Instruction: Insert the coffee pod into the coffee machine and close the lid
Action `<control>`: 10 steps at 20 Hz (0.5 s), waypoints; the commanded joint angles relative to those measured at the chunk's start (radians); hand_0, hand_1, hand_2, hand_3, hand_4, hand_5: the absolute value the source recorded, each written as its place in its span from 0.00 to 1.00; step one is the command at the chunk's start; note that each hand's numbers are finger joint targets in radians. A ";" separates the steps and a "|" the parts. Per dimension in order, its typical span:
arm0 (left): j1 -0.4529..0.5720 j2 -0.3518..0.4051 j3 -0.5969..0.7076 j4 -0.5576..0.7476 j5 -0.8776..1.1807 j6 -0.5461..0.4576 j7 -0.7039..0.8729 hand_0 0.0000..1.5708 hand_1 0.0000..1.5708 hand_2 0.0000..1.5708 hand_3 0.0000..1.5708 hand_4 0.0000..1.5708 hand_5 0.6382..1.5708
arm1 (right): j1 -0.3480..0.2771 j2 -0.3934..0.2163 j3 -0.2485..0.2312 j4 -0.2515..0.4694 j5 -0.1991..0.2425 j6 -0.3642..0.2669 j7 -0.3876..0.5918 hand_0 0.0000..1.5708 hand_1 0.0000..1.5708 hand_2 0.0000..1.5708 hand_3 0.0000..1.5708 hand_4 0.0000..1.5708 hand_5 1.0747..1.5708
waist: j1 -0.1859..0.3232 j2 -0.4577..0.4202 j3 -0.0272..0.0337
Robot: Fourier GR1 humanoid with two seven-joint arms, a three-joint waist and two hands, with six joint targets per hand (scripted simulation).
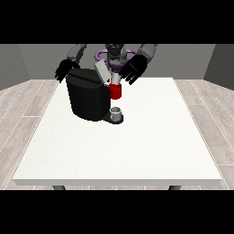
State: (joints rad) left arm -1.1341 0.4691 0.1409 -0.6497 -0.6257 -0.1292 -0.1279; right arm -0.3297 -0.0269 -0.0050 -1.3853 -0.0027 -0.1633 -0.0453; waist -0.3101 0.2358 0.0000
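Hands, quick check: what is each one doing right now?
Hand at the view's left: open, fingers spread, holding nothing, behind the coffee machine.
Hand at the view's right: open, fingers spread, holding nothing, to the right of the lid.

Black coffee machine [87, 98] on white table [137, 146], lid [102, 72] up, hand at view's right [134, 69] w/ fingers [129, 78] spread

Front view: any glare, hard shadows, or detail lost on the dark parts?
Front view: even, flat light, no glare on the white table; no hard cast shadows visible; the black coffee machine shows little surface detail, and the hand at the view's left nearly merges with it.
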 commanded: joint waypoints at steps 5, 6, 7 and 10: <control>0.015 -0.042 -0.015 0.021 -0.019 0.014 0.007 0.84 0.84 0.85 0.78 0.32 1.00 | 0.016 0.002 -0.011 -0.017 -0.013 -0.007 0.042 0.00 0.00 0.00 0.00 0.34 1.00 | 0.008 -0.016 -0.0001; -0.073 0.010 0.000 0.009 -0.002 -0.057 0.019 0.81 0.81 0.83 0.78 0.33 1.00 | -0.023 -0.029 -0.047 0.027 -0.036 0.027 -0.009 0.00 0.00 0.00 0.00 0.34 1.00 | 0.009 0.027 0.0004; -0.064 -0.062 -0.022 -0.005 -0.020 -0.008 0.067 0.78 0.78 0.82 0.77 0.33 1.00 | -0.013 0.007 -0.034 0.051 -0.012 -0.011 -0.057 0.00 0.00 0.00 0.00 0.33 1.00 | 0.022 0.012 0.0006; -0.011 -0.008 -0.006 0.022 -0.020 -0.002 -0.023 0.77 0.77 0.80 0.76 0.32 1.00 | 0.039 0.004 -0.004 -0.009 -0.006 0.010 -0.052 0.00 0.00 0.00 0.00 0.33 1.00 | 0.001 0.033 0.0000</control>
State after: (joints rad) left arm -1.1634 0.4466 0.1296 -0.6383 -0.6403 -0.1462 -0.1105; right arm -0.3204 -0.0321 -0.0275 -1.3722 -0.0177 -0.1591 -0.0592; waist -0.3008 0.2439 0.0003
